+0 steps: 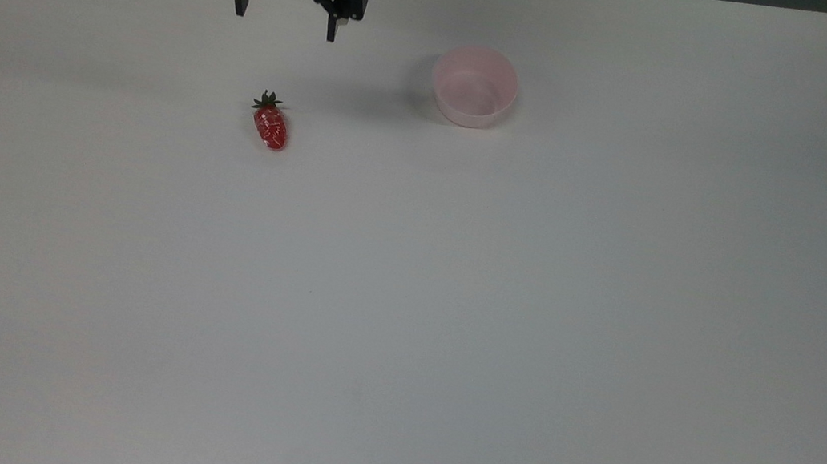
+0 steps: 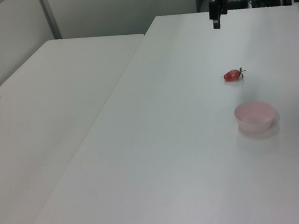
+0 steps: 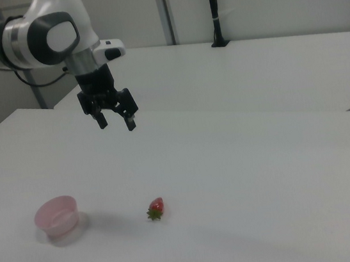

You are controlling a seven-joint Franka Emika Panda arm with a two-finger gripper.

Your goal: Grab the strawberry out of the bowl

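The strawberry (image 1: pixel 270 126) lies on its side on the bare white counter (image 1: pixel 451 310), well apart from the pale pink bowl (image 1: pixel 474 85), which stands empty to the top view's right of it. The claw (image 1: pixel 284 18) hangs high above the counter with its two fingers spread apart and nothing between them, at the far edge in the top view and raised clear of both things in the right view. Judged from this, the removal from the bowl looks already done, and the step in hand is the end of the task, with the fruit set down outside. If any move remains, it would be only to carry the arm off, which asks for no care near the fruit. Should the fruit be taken again, the claw must come down over its middle, with the fingers on its long sides. Room is generous: the counter is open on all sides of the strawberry, its edges are far away, and only the bowl stands near.
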